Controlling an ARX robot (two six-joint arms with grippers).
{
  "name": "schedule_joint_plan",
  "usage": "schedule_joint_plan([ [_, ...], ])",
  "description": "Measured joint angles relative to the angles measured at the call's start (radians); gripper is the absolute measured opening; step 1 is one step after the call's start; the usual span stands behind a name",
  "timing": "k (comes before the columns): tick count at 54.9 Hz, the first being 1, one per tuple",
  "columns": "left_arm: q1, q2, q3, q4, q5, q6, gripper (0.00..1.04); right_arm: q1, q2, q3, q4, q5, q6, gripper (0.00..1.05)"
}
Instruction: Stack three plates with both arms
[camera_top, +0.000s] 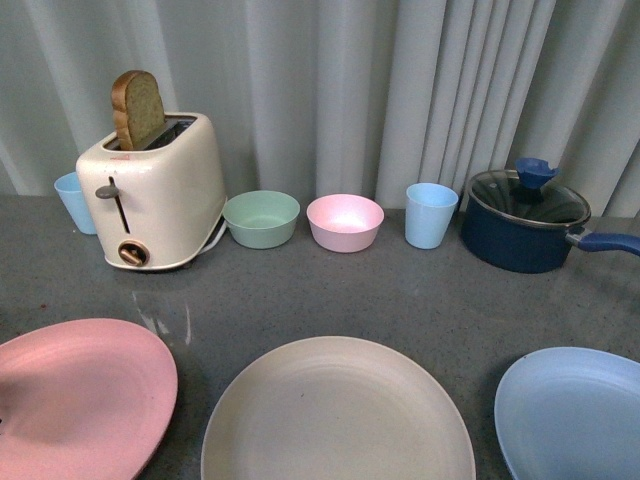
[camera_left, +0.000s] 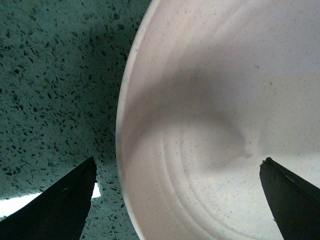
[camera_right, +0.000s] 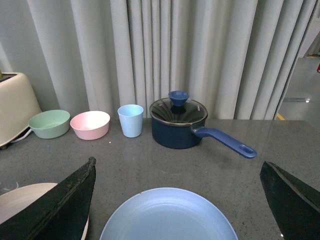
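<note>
Three plates lie side by side along the near edge of the grey counter: the pink plate (camera_top: 75, 395) at left, the beige plate (camera_top: 335, 415) in the middle, the light blue plate (camera_top: 575, 415) at right. Neither arm shows in the front view. My left gripper (camera_left: 177, 200) is open, low over the pink plate (camera_left: 220, 125), its jaws astride the plate's rim. My right gripper (camera_right: 177, 200) is open, its jaws wide on either side of the light blue plate (camera_right: 167, 217), with the beige plate's edge (camera_right: 20, 197) beside it.
Along the back stand a light blue cup (camera_top: 75, 200), a cream toaster (camera_top: 155, 190) with a slice of bread, a mint-green bowl (camera_top: 261, 218), a small pink bowl (camera_top: 345, 221), another light blue cup (camera_top: 430, 214) and a dark blue lidded saucepan (camera_top: 525, 220). Grey curtains hang behind.
</note>
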Motion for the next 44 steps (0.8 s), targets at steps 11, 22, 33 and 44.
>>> schedule_joint_plan([
  [11, -0.002, 0.009, 0.001, -0.011, -0.018, 0.000, 0.98, 0.000, 0.000, 0.000, 0.000, 0.000, 0.000, 0.97],
  [22, -0.004, 0.011, 0.001, -0.011, -0.034, 0.003, 0.68, 0.000, 0.000, 0.000, 0.000, 0.000, 0.000, 0.97],
  [33, -0.005, 0.011, 0.002, -0.021, -0.023, 0.014, 0.36, 0.000, 0.000, 0.000, 0.000, 0.000, 0.000, 0.97],
  [44, -0.002, -0.002, 0.022, -0.046, 0.018, -0.004, 0.07, 0.000, 0.000, 0.000, 0.000, 0.000, 0.000, 0.97],
])
